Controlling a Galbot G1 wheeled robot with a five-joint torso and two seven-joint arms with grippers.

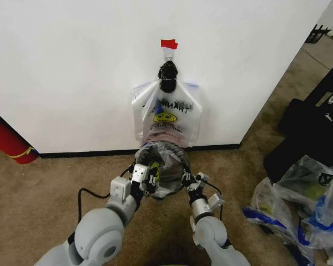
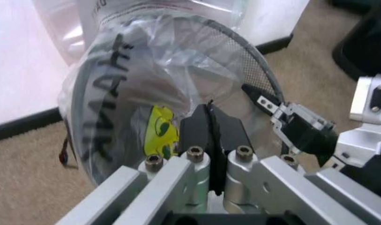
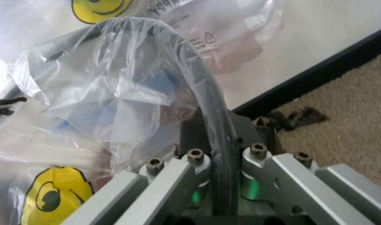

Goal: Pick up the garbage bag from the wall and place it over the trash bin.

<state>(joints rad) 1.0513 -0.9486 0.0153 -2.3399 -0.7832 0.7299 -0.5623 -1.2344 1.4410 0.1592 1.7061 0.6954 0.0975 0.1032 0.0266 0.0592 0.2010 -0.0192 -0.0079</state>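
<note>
The bin (image 1: 165, 166) is sitting on the brown carpet (image 1: 55, 177) right next to the white wall (image 1: 72, 66), and a see-through bag (image 1: 167, 162) with black letters and a yellow smiley is already lying over it. The bag is covering the round rim, so it looks like the picking-up part is done. Another smiley bag (image 1: 166, 113) is hanging on the wall from a hook (image 1: 168, 55) under a bit of red tape (image 1: 168, 44), just above the bin. The left claw (image 1: 140, 178) is sitting at the left side of the bin, and its black fingers (image 2: 197, 131) are pressed together above the bin's opening. The right claw (image 1: 190, 182) is sitting at the right side, and it is pinched tight around the rim (image 3: 209, 108) with the plastic caught under it. The bag is looking wrinkled and is dipping down inside the bin. I think what is left is tucking and smoothing it around the rim, then letting go. More full bags (image 1: 305, 205) are lying on the floor off to the right.
</note>
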